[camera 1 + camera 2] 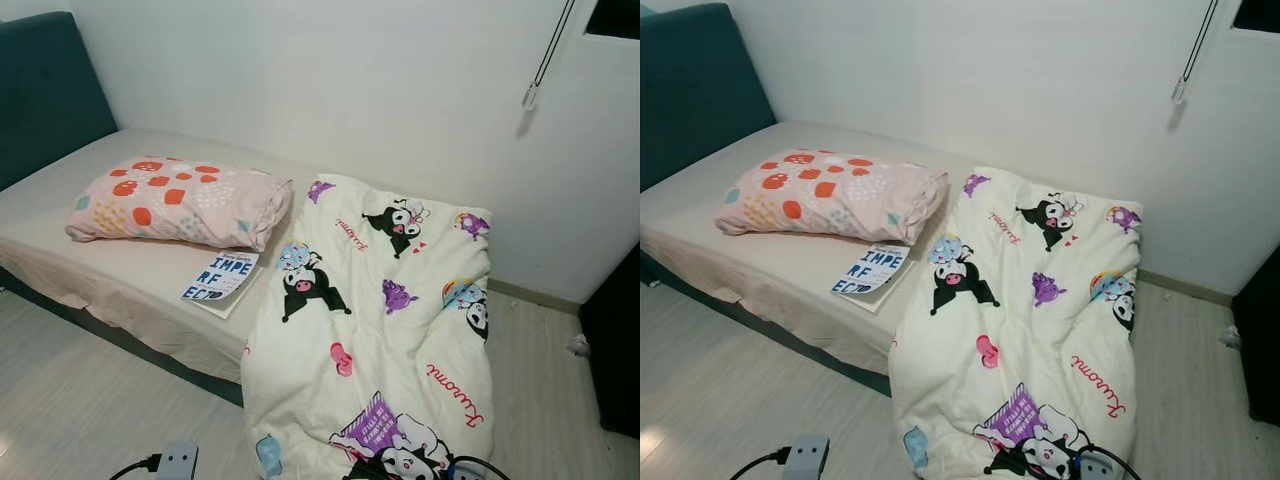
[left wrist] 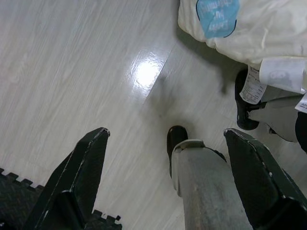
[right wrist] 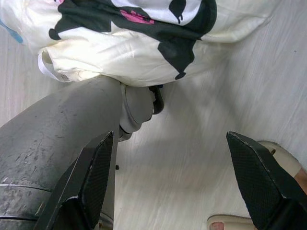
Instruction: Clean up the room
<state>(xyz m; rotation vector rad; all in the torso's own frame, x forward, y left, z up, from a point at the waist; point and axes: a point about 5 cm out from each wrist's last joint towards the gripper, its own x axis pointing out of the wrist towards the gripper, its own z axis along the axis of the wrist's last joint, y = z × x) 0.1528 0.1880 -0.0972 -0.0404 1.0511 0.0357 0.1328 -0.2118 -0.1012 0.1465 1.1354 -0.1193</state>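
Note:
A white cartoon-print quilt (image 1: 385,310) lies on the foot half of the bed and spills over its side onto the floor. A pink pillow (image 1: 180,203) with red spots lies across the middle of the beige mattress (image 1: 95,265). Beside it, near the bed's edge, rests a blue-and-white book (image 1: 220,277). Both arms hang low. My left gripper (image 2: 168,133) is open above bare floor, close to the quilt's hem (image 2: 230,24). My right gripper (image 3: 170,136) is open too, just below the quilt's fallen end (image 3: 134,38). Nothing sits between either pair of fingers.
A teal headboard (image 1: 45,90) stands at the bed's left end, with a white wall behind. A dark cabinet (image 1: 612,350) stands at the right edge. My own grey legs (image 2: 206,191) show. A person's slippered foot (image 3: 283,160) stands near my right gripper. Pale wood floor (image 1: 70,400) lies before the bed.

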